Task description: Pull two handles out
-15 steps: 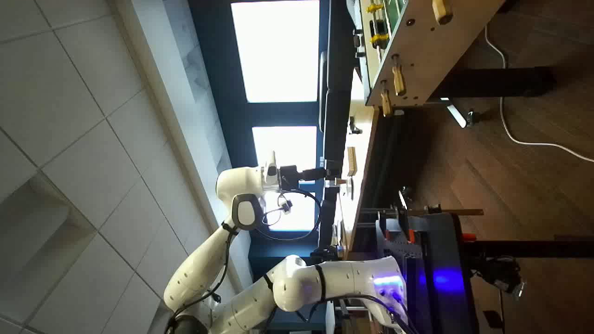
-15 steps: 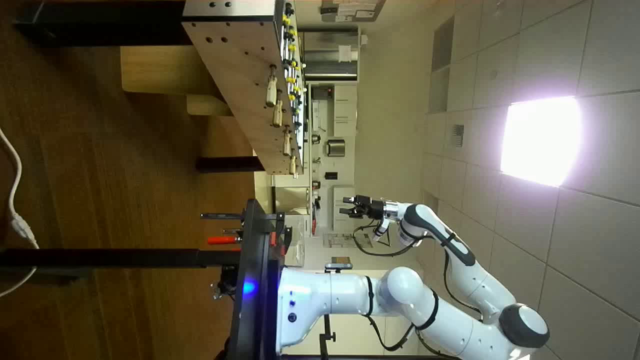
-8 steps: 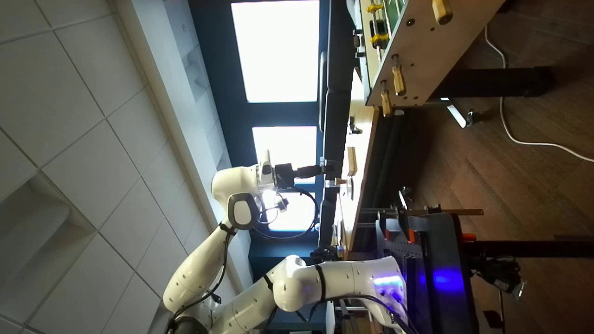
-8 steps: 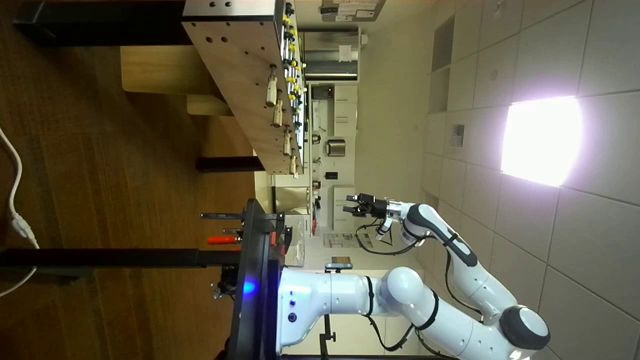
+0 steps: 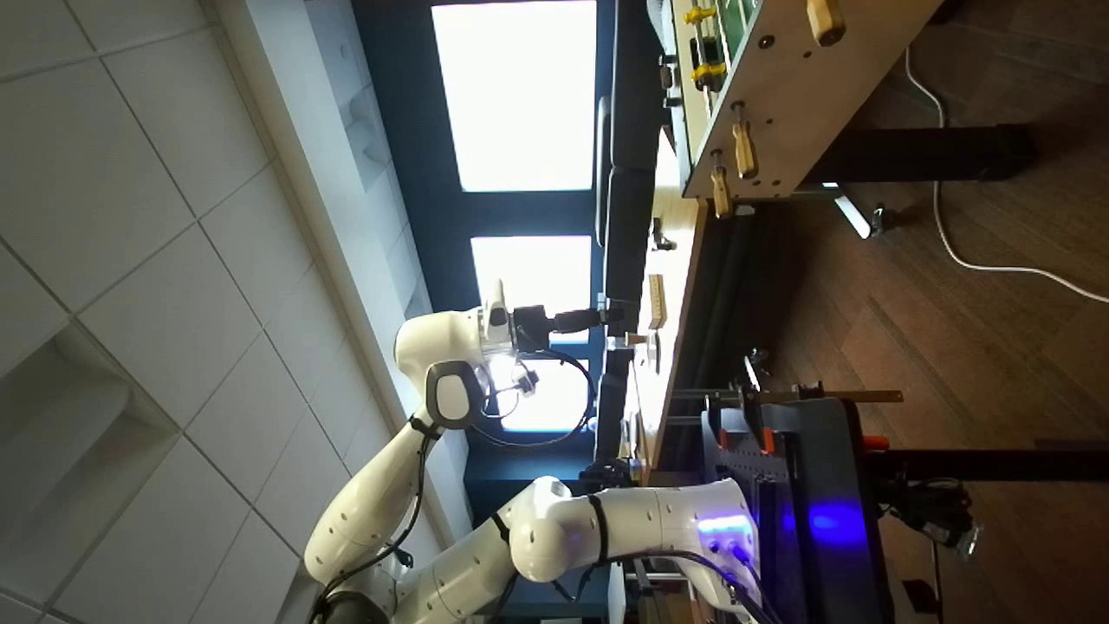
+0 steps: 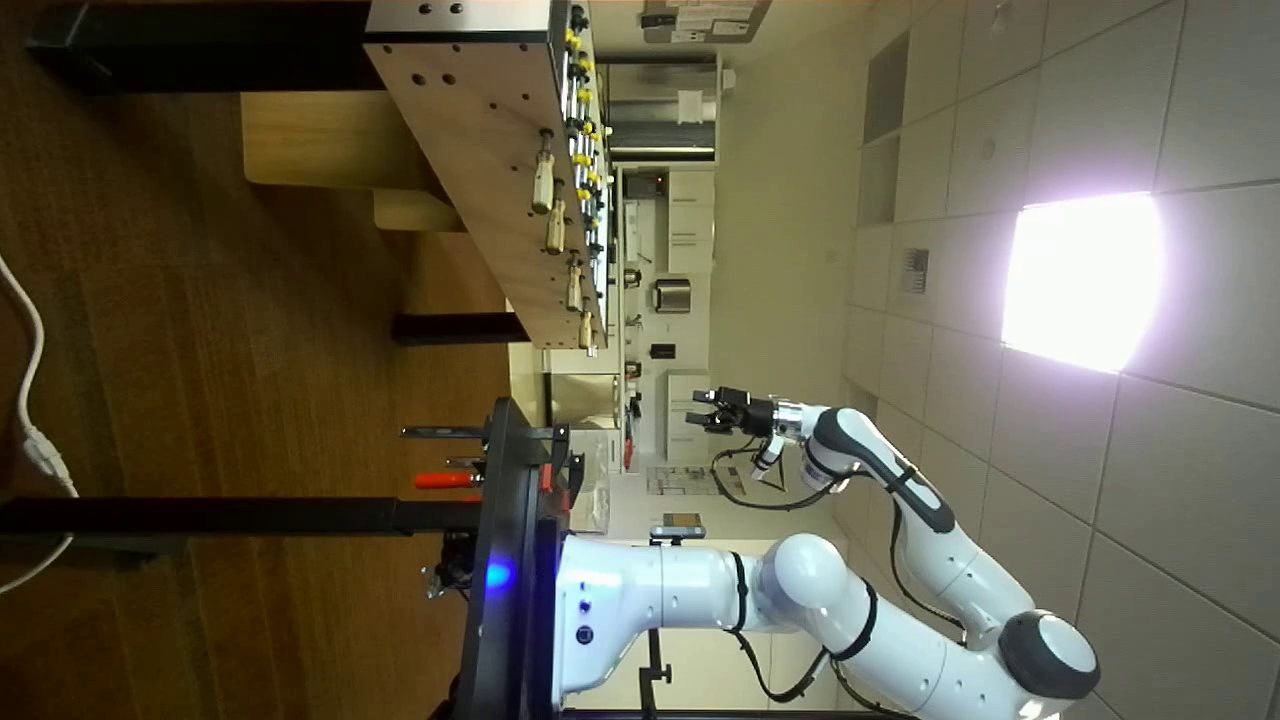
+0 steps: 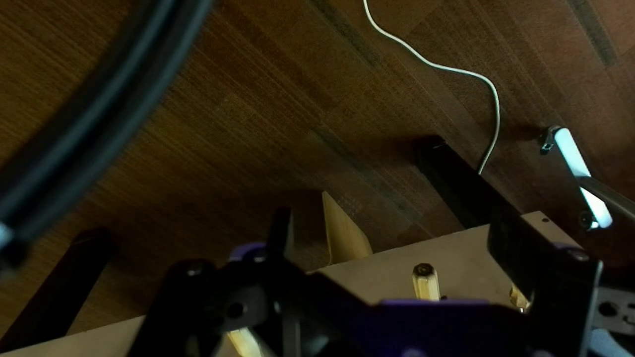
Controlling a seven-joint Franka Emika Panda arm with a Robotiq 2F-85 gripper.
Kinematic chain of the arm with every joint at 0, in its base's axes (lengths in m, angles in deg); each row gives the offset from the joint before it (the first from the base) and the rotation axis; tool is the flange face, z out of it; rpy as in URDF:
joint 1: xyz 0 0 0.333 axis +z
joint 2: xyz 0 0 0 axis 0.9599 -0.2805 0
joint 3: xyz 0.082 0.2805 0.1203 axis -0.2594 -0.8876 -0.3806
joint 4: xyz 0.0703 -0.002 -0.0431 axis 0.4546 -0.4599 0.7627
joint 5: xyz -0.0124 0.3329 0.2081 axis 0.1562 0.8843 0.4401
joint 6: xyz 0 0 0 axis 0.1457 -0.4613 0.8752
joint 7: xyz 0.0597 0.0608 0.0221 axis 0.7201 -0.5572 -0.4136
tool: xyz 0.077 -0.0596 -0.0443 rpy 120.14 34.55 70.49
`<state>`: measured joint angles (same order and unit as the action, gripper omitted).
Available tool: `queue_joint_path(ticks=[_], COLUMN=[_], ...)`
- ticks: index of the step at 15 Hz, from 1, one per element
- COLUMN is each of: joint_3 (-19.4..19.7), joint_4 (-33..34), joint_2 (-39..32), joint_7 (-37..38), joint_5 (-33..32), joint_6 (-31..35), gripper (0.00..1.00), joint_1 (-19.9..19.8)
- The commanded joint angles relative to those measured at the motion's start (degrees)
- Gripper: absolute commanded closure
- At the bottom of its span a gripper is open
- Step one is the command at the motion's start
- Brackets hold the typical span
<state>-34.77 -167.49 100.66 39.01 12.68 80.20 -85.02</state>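
Observation:
Light wooden handles stick out from the side of a foosball table [image 6: 470, 180]; several show in an exterior view [image 6: 543, 182]. In an exterior view two handles [image 5: 744, 149] [image 5: 721, 192] sit close together, with another [image 5: 826, 22] farther along. In the wrist view one handle [image 7: 426, 283] shows between the fingers, beyond the gripper's base. Others [image 7: 518, 298] [image 7: 244, 342] are partly hidden behind the finger parts. My gripper [image 7: 394, 230] is open and empty. In both exterior views the gripper [image 5: 613, 314] [image 6: 696, 408] is raised, apart from the handles.
Both exterior pictures lie on their side. The arm stands on a black base table [image 6: 500, 560] with orange clamps [image 6: 447, 481]. A light table [image 5: 680, 260] with small items stands behind. A white cable [image 7: 446, 68] and black table legs [image 7: 461, 193] are on the floor.
Between one second and half a second ago my gripper rose slightly and shifted a little towards the foosball table. Since then it has stayed still. The handles have not moved.

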Motion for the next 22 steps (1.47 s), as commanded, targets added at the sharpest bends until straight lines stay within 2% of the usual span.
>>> queue_joint_path(ticks=[1, 6, 10, 18, 22], joint_3=[-1.21, -1.21, -2.34, -8.45, -11.48], joint_4=[0.06, 0.06, 1.53, 7.41, 11.47], joint_2=[-0.17, -0.17, -3.37, -11.76, -17.09], joint_7=[-0.69, -0.69, -1.69, -1.97, -0.91], joint_5=[0.98, 0.98, 1.36, 3.12, 4.33], joint_6=[-0.10, -0.10, 0.18, -0.31, 1.80], gripper=[0.00, 0.00, 0.00, 0.00, 0.00], joint_1=[-1.10, -1.10, 0.63, 7.73, 10.12])
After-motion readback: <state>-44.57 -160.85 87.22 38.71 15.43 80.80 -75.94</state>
